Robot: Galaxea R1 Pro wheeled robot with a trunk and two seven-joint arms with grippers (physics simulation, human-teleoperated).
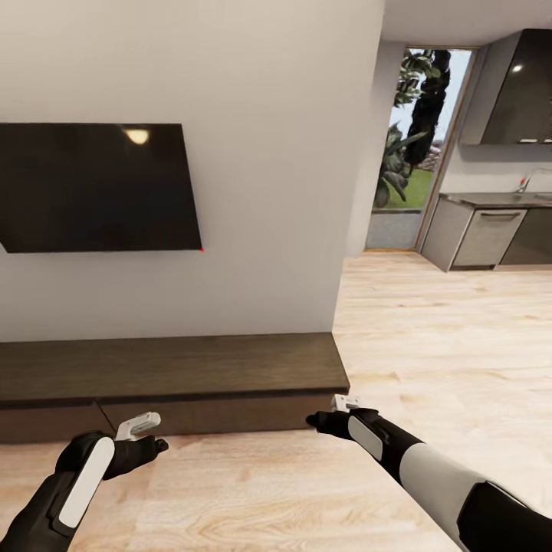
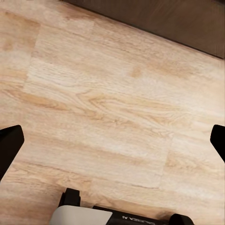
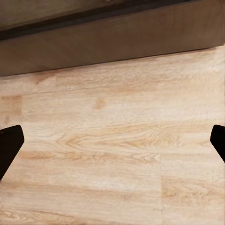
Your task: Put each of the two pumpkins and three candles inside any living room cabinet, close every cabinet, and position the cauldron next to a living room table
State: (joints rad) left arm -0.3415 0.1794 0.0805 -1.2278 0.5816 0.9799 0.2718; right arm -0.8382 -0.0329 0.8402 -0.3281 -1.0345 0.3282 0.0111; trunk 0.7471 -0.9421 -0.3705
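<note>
Here your cabinet point(image 1: 169, 376) runs low along the wall under the television point(image 1: 96, 188), its drawer fronts shut flush. Your left gripper point(image 1: 157, 443) hangs over the wood floor point(image 1: 429, 337) just short of the cabinet's front, jaws spread wide and empty. Your right gripper point(image 1: 316, 419) hovers near the cabinet's right front corner, also spread wide with nothing between its fingers point(image 3: 9, 145).

Bright even render; lamp glare on TV point(image 1: 96, 186); wrist views soft.
</note>
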